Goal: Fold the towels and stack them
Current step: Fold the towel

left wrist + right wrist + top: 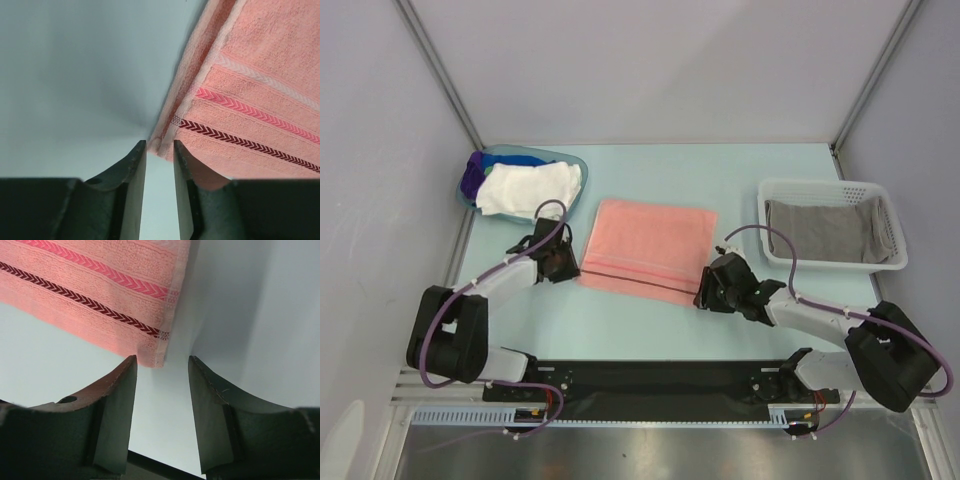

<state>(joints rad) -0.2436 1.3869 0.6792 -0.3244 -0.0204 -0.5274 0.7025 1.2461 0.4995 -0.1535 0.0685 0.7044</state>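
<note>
You had one salmon pink towel (648,249) lying flat in the middle of the desk (650,325), and its left edge showed two layers, so I judged it was folded at least once. Your left hand (560,262) stood at the near left corner of this towel and your right hand (712,290) at the near right corner. Both hands had their jaws apart with a corner of the towel showing between them, the left narrower than the right, and neither had hold of anything; the corners lay just past the fingertips. A grey towel (825,232) lay in the white mesh basket (820,185) at the right, and I could not tell how neatly it was folded. The white towel (530,188), the blue towel (520,158) and the purple towel (472,177) were bunched together in the blue tub (563,160) at the far left, not folded. So I judged the task was at an early stage: the pink towel perhaps needed one more fold, and no stack was visible yet.
</note>
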